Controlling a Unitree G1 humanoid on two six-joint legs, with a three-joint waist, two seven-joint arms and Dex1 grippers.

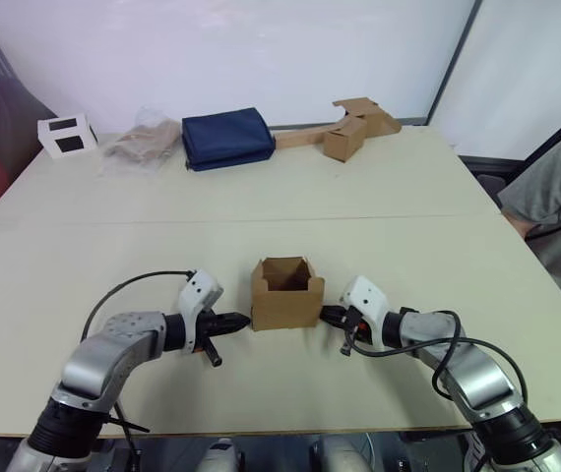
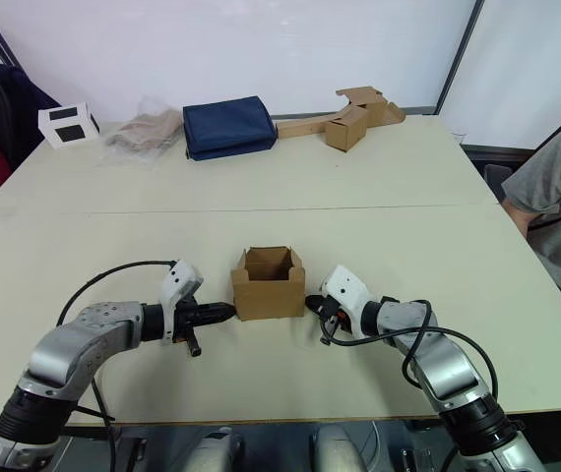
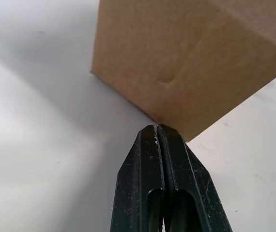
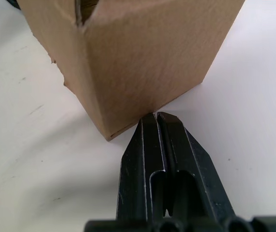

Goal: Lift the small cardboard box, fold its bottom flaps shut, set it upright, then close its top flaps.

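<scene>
1. Left gripper (image 2: 223,312) clenched with nothing between its fingers, tip touching the small cardboard box (image 2: 268,284) low on its left wall, down by the table (image 2: 379,226).
2. Right gripper (image 2: 311,304) likewise clenched on nothing, tip against the box's right wall near the base, opposite the left one.
3. Box upright on the table between the two tips, open at the top, walls standing straight.
4. Likely trouble: with both tips pressing low and from opposite sides, could slide, twist or cave at the corners rather than rise, since closed tips give no real hold on smooth cardboard.
5. Further risk: uneven push from one side could skid the box along the table or tip it over, spilling the upright pose.
6. Risk for the closing step: top flaps (image 2: 266,255) hard to tell from the walls, so a blunt closed tip might crush a wall edge instead of folding a panel.
7. Hidden: bottom flaps under the box, so shut or loose cannot be told.
8. Hard to make out: whether each tip presses or merely rests against the cardboard.
9. Far beyond the box, a folded navy cloth (image 2: 227,126), well apart.
</scene>
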